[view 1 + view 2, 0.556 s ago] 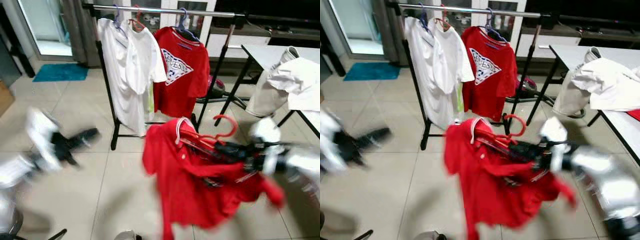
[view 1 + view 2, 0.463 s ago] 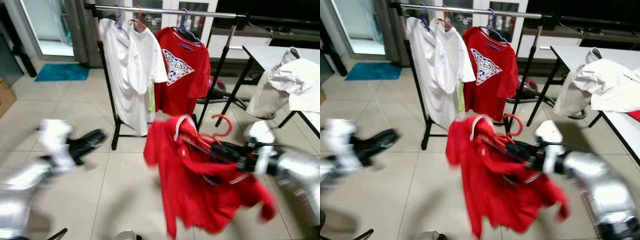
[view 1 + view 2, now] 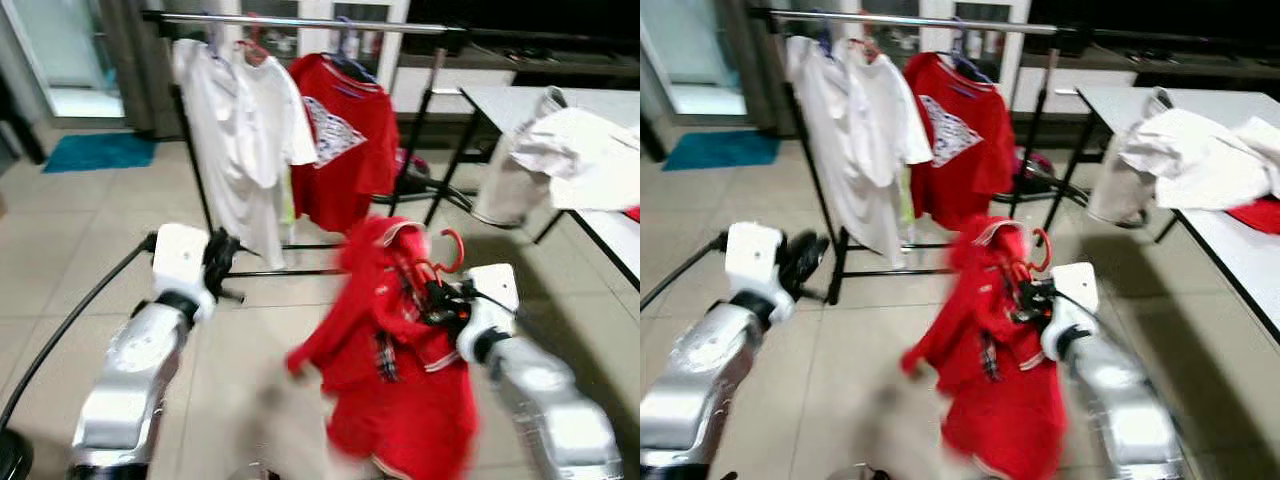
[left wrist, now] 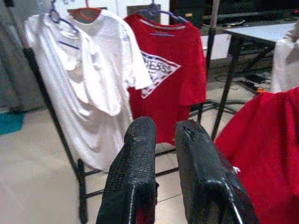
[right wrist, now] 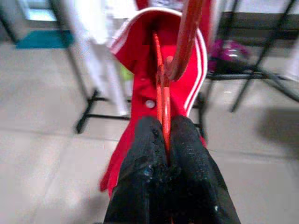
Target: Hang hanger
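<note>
My right gripper [image 3: 440,300] is shut on a red hanger [image 5: 161,88] just below its hook [image 3: 451,250]. A red polo shirt [image 3: 400,400] with a white-striped collar hangs from the hanger, bunched and blurred, above the tiled floor. The clothes rack's silver rail [image 3: 300,20] runs across the top, well behind and above the hook. My left gripper [image 3: 218,262] is raised at the left, in front of the rack's foot. In the left wrist view its fingers [image 4: 135,144] stand almost together with nothing between them.
White shirts [image 3: 240,130] and a red printed T-shirt [image 3: 340,130] hang on the rail, with bare rail to their right. A table [image 3: 500,95] at the right carries white clothes [image 3: 580,150]. A blue mat [image 3: 95,152] lies far left.
The right gripper has drawn in and lowered the hanger, and the shirt swings beneath it. The left arm has swung inward towards the rack.
</note>
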`<state>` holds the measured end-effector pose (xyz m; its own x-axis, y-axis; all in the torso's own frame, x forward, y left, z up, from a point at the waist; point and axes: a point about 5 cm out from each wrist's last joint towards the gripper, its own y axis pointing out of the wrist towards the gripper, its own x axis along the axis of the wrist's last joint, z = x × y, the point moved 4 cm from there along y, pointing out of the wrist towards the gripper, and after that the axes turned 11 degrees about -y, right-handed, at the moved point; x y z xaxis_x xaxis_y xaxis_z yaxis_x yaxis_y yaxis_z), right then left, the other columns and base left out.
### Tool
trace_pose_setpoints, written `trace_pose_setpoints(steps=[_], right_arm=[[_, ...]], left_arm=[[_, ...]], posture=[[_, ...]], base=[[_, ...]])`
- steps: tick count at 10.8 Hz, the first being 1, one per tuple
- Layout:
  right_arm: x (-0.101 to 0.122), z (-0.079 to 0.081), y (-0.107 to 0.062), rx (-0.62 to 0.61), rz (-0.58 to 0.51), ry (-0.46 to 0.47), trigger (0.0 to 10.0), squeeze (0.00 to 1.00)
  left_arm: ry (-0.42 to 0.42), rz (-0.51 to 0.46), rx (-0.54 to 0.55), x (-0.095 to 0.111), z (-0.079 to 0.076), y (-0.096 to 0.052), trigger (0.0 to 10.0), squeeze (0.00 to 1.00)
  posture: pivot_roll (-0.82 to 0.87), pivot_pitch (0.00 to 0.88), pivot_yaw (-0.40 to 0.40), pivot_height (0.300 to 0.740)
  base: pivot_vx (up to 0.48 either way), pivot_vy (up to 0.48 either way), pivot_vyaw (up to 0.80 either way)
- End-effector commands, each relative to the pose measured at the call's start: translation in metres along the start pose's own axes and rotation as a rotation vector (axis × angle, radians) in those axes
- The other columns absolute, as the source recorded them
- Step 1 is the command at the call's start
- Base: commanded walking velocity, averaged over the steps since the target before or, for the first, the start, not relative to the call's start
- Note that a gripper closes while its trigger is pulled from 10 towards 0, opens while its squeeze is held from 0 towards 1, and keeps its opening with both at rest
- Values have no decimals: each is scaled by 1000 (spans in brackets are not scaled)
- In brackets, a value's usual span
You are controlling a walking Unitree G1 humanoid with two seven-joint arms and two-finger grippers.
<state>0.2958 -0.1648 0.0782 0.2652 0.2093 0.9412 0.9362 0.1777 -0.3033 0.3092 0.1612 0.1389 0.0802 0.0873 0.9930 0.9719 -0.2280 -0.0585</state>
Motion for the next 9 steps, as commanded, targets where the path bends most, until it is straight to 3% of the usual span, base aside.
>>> trace_pose_setpoints(steps=[1,4,9], right_arm=[[17,-11,-4,-79,-71,-42,10000,0],[24,-1,-3,-121,-100,6,10000,0],[36,7,2,-94,-133,-33,10000,0]], left_arm=[[4,-3,7,1,-2,1,10000,0],[3,10,36,-6,-6,0,10000,0],[10,6,47,-4,-4,-2,10000,0]], posture=[[103,27,-8,740],[103,28,-8,740],[107,29,-15,740]], base=[[262,0,0],[327,0,0],[391,0,0]])
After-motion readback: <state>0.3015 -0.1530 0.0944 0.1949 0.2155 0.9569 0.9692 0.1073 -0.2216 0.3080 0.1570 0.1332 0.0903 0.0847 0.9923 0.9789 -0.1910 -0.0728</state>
